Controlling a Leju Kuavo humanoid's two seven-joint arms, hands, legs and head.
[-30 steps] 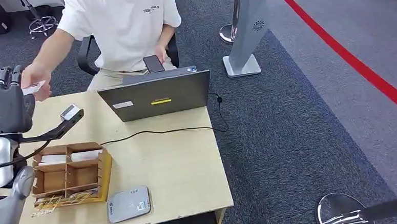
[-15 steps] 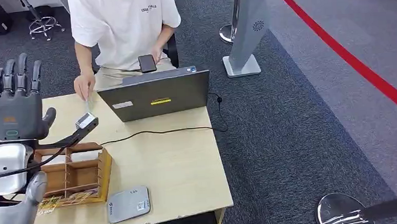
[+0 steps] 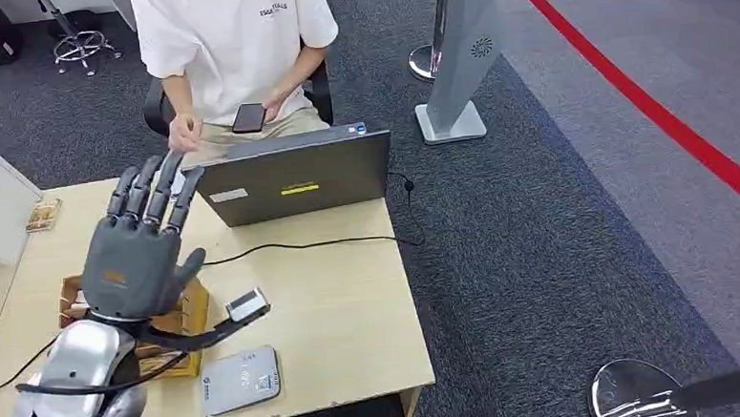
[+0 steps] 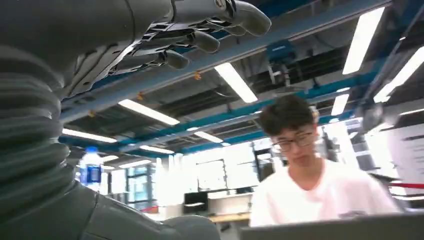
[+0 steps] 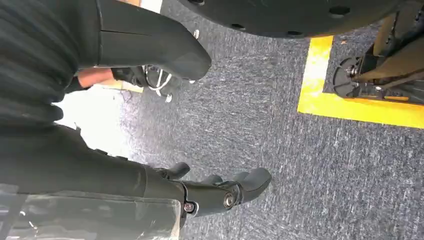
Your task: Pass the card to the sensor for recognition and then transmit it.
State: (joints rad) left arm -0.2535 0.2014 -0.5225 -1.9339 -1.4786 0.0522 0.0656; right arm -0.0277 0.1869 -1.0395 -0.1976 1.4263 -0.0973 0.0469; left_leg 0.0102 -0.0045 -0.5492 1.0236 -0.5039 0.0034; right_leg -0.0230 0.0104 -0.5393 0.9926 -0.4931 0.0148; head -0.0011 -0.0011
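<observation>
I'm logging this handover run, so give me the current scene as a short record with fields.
left hand: raised over the table, fingers spread, holding nothing
right hand: hanging above the carpet, holding nothing
card sensor: grey pad at the table's near edge
card box: wooden divided box, partly hidden behind the left hand
laptop: open, at the table's far side
person: seated behind the laptop, holding a phone

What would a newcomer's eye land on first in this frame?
The robot's large grey left hand, fingers spread and holding nothing, raised over the pale wooden table. Behind the table, a person in a white T-shirt sits holding a dark phone behind the open grey laptop.
</observation>
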